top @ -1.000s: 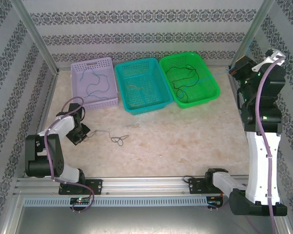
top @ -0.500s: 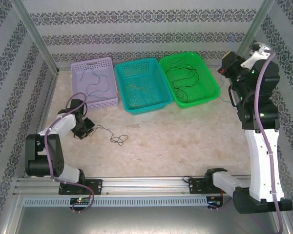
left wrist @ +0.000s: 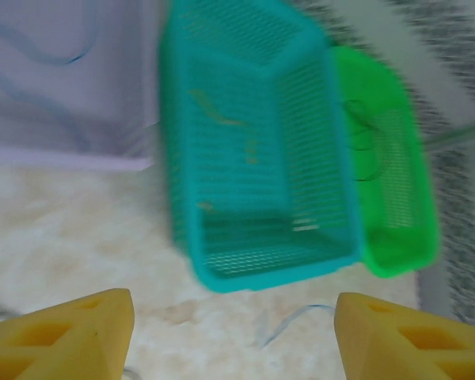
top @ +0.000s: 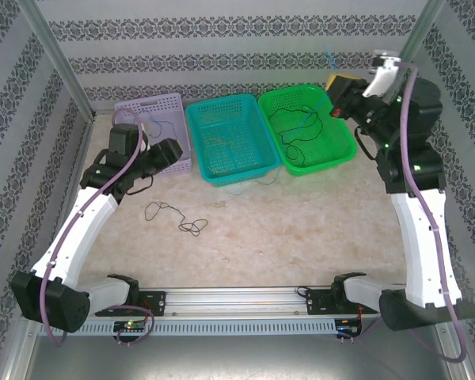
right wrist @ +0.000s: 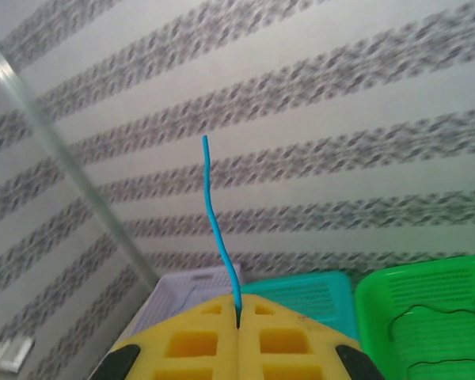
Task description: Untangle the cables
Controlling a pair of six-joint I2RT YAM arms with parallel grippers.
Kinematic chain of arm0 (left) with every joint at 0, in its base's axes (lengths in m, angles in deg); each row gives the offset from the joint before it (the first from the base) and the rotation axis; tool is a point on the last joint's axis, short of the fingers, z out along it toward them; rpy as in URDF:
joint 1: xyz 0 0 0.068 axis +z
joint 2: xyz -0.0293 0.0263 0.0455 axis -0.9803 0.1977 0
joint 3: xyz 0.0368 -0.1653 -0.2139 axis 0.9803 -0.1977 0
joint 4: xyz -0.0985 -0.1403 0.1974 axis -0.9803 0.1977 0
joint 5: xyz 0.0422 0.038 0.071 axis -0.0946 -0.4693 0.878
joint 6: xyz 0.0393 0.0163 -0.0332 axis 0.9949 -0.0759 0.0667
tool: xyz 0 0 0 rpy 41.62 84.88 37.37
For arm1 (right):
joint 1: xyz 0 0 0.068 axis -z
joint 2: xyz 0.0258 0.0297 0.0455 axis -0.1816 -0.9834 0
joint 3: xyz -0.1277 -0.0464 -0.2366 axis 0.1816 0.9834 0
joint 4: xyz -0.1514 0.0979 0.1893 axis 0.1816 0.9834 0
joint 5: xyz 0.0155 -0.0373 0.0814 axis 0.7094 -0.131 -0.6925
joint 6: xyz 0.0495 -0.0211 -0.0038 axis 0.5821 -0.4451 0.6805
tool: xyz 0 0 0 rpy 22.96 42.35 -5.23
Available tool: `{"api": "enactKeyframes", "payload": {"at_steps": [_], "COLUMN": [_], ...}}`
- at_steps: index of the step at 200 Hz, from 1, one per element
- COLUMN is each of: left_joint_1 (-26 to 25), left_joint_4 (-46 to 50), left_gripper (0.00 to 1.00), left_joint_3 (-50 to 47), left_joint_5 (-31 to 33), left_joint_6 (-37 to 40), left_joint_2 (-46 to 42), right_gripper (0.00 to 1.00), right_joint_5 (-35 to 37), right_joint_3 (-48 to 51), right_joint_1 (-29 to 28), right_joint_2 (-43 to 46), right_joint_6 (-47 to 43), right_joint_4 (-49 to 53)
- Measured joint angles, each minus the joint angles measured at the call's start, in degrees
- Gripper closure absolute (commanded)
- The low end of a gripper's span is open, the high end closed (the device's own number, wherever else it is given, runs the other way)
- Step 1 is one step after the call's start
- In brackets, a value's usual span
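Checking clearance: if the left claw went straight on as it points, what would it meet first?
Likely the near wall of the teal basket; the open left claw might touch the table first, depth unclear.

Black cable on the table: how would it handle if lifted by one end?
Probably floppy: the black cable lies in loose curls and a small tangle on the table. Likely very light, being hair-thin, so it should trail along. The tangle may tighten under pull.
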Motion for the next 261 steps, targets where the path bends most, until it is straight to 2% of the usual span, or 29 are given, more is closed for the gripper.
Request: {"api": "enactKeyframes", "payload": {"at_steps": [51, 82, 109, 149, 173, 230, 261], "left_joint_1": [-13.38, -19.67, -22.64, -23.78, -24.09, -24.48, -24.52], "left_joint_4": [-16.00, -19.63, -20.24, -20.15, -20.13, -20.09, -19.54], "left_gripper": [0.33, 0.32, 0.33, 0.35, 0.44, 1.00, 1.00], "left_joint_3": [4.46, 9.05, 11.58, 14.51, 15.04, 15.43, 16.13], "left_joint_5": [-6.21, -7.06, -7.08, -6.38, -6.19, -5.73, -4.61], "left_joint_6": [8.02, 14.88, 20.26, 26.23, 28.22, 29.44, 28.72], "left_joint_2": [1.18, 5.01, 8.15, 12.02, 13.03, 13.86, 13.92], "right_gripper": [1.00, 1.00, 1.00, 1.00, 1.00, 1.00, 1.00], "right_joint_5": [-5.01, -6.01, -6.97, -8.70, -9.51, -11.15, -11.30], "right_joint_3": [0.00, -0.26, -1.18, -1.18, -1.18, -1.57, -1.92], "right_joint_1": [-8.63, -12.96, -15.37, -16.81, -17.20, -17.68, -17.66], "right_joint_2": [-6.95, -9.86, -11.67, -12.09, -12.09, -12.74, -13.22], "right_joint_6": [-1.86, -1.36, -0.74, 1.07, 2.21, 4.92, 5.81], "right_joint_4": [0.85, 1.81, 2.64, 3.04, 3.04, 2.78, 2.05]}}
